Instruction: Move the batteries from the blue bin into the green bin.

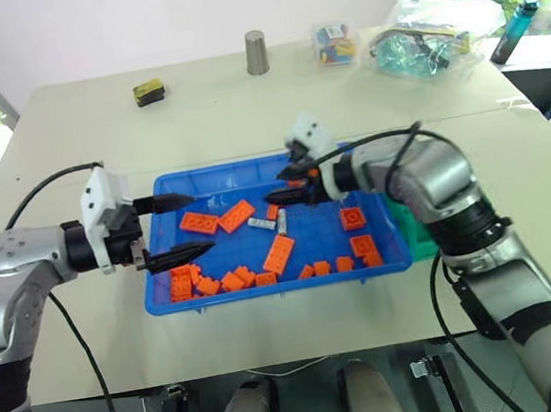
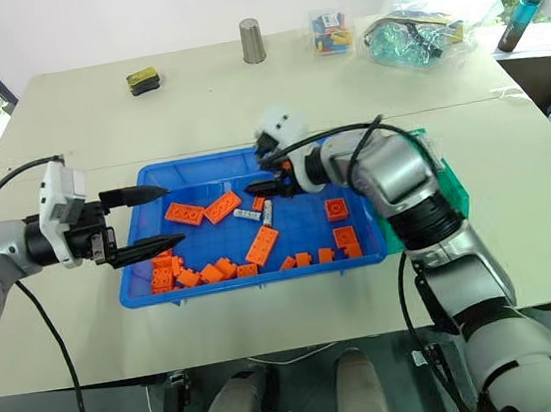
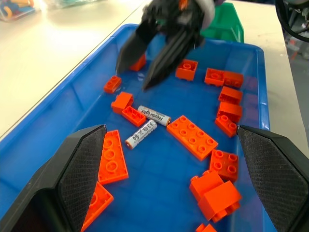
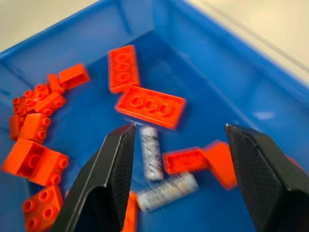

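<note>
Approach stage: the right gripper (image 4: 178, 193), fingers apart and empty, hangs over two batteries (image 3: 147, 124) lying among orange bricks (image 1: 278, 254) in the blue bin (image 1: 265, 286). The left gripper (image 1: 173, 229) waits open at the bin's edge. Next, probably, comes descent and closure on one battery, then carriage to the green bin (image 3: 224, 26).

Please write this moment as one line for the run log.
right gripper: open, above two batteries | left gripper: open, empty | blue bin: batteries, orange bricks | green bin: contents hidden
</note>
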You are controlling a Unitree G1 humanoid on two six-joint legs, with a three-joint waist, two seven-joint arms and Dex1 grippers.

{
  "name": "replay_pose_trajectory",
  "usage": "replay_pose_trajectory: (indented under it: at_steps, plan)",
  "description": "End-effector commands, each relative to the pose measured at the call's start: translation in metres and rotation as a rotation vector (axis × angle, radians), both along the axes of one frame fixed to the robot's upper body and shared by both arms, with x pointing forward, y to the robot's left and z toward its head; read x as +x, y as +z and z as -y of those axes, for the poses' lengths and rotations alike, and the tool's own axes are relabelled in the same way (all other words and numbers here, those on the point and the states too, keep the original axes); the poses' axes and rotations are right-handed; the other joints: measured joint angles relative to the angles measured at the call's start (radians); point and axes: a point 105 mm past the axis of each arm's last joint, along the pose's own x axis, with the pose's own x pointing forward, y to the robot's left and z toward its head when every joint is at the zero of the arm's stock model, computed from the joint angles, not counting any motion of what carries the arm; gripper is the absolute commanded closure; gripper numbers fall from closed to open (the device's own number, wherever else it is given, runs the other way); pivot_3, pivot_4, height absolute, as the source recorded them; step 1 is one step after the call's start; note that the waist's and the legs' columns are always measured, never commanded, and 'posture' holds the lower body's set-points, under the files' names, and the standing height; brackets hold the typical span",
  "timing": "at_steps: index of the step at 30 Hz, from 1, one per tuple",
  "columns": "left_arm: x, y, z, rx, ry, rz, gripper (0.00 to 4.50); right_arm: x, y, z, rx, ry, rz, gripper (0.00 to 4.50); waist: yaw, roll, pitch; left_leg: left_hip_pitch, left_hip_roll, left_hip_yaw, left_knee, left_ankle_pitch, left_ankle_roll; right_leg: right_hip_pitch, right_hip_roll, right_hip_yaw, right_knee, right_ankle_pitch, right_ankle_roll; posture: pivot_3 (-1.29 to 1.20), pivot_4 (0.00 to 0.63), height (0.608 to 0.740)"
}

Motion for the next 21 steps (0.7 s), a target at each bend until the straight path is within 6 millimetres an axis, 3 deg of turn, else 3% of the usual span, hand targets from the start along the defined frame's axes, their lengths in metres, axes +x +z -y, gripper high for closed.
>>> replay_pose_trajectory:
  at_steps: [1,6,11,18,21]
  plan:
    - [-0.005,0.005,-0.001,0.011,0.013,0.040,0.00,-0.001,-0.010,-0.015,-0.026,0.038,0.027,1.51,-0.003,0.000,0.000,0.000,0.000,0.000,0.000,0.000,0.000,0.000,0.000,0.000,0.000,0.000,0.000,0.00,0.150,0.727]
    - [-0.007,0.004,0.004,-0.002,0.015,0.040,0.00,-0.002,-0.024,-0.027,-0.057,0.060,0.016,1.51,-0.003,0.000,0.000,0.000,0.001,0.000,-0.001,0.000,0.000,-0.001,0.000,0.000,0.001,0.000,0.000,0.00,0.150,0.727]
    - [-0.005,0.006,0.005,-0.014,0.026,0.047,0.00,-0.008,-0.051,-0.032,-0.181,0.130,0.041,1.51,-0.002,0.000,0.000,0.000,0.000,0.000,0.000,0.000,0.000,0.000,0.000,0.000,0.001,0.000,0.000,0.00,0.150,0.727]
    - [-0.002,0.013,0.008,-0.036,0.027,0.059,0.00,-0.003,-0.066,-0.030,-0.254,0.145,0.068,1.51,-0.003,0.000,0.000,0.000,0.001,0.000,0.001,0.000,0.000,0.000,0.001,0.000,0.001,0.000,0.000,0.00,0.150,0.727]
    - [-0.002,0.013,0.008,-0.036,0.026,0.060,0.00,-0.006,-0.064,-0.030,-0.234,0.152,0.060,2.87,-0.002,0.000,0.000,0.000,0.001,0.000,0.002,0.000,0.000,0.000,0.001,0.000,0.001,0.000,0.000,0.00,0.150,0.727]
